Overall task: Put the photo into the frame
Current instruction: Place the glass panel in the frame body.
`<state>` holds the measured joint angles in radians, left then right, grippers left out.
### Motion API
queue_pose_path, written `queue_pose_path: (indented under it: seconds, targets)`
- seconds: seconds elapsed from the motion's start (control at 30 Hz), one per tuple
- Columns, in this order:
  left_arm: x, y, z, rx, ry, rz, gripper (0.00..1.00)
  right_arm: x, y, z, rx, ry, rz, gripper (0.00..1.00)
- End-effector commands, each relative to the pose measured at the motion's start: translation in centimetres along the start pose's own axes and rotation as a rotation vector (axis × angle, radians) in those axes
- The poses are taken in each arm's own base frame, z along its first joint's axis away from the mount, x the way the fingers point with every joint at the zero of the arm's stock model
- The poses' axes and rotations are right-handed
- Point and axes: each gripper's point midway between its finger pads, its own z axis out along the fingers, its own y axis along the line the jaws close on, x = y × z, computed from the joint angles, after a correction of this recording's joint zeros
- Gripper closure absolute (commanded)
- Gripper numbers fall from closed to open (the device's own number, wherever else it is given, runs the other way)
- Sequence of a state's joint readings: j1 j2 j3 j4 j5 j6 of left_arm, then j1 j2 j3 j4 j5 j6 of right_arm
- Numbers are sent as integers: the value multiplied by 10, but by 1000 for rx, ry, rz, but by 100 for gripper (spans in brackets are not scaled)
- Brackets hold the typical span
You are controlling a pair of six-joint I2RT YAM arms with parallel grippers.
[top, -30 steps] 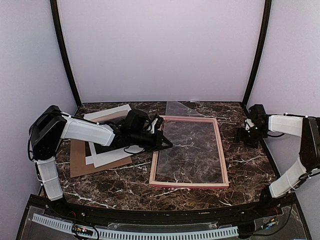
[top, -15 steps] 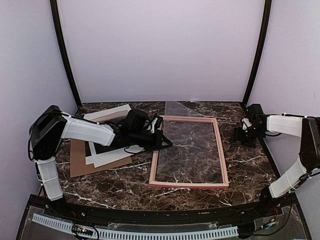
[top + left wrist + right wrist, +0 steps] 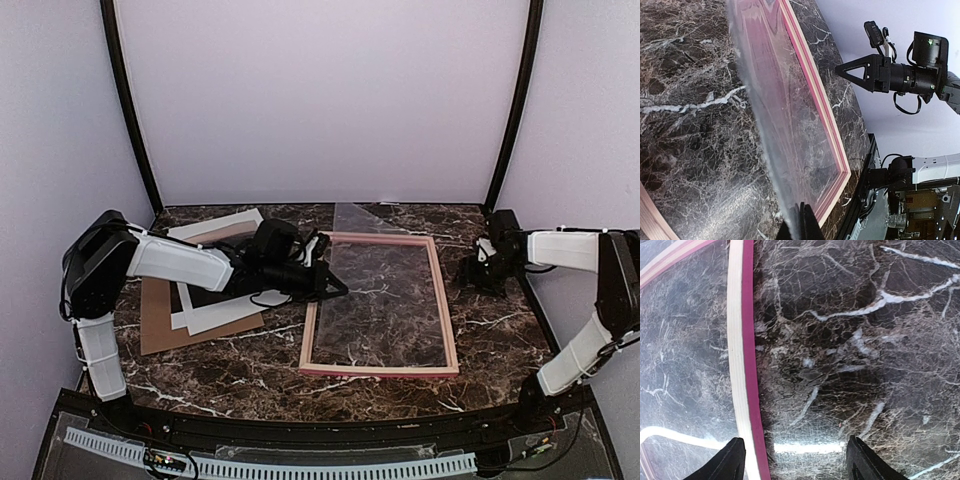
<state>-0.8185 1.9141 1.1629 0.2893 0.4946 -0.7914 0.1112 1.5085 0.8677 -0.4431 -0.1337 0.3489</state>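
One clear sheet (image 3: 790, 125) is pinched in my left pincer (image 3: 801, 223); it could slip or drag the frame (image 3: 447, 320). My right pincer (image 3: 797, 460) hangs released near the desk's (image 3: 250, 370) right edge.

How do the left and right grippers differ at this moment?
The left gripper is shut, pinching the clear sheet at its edge; the right gripper is open and holds nothing. The left sits at the frame's left side; the right hovers over bare table just past its right side. Both are low, near the frame.
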Motion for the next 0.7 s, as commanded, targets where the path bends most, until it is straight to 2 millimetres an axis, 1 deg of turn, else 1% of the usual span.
queue_pose_path:
  seconds: [0.0,0.1,0.13,0.2,0.27,0.47,0.67]
  targets:
    - [-6,-23,1,76,7,62,95,2,6,6,-20,2,-8,30]
    - [-6,-22,1,66,11,68,84,2,7,6,-21,2,-10,30]
    - [-7,-22,1,62,12,68,82,2,8,6,-22,3,-11,30]
    - [-9,-21,1,50,12,74,74,2,9,7,-24,4,-13,30]
    - [-12,-19,2,39,10,73,69,3,9,7,-25,6,-13,30]
    - [-19,-9,2,11,3,52,62,6,15,11,-43,16,-25,30]
    - [-25,4,6,-22,9,25,61,6,19,13,-54,19,-34,30]
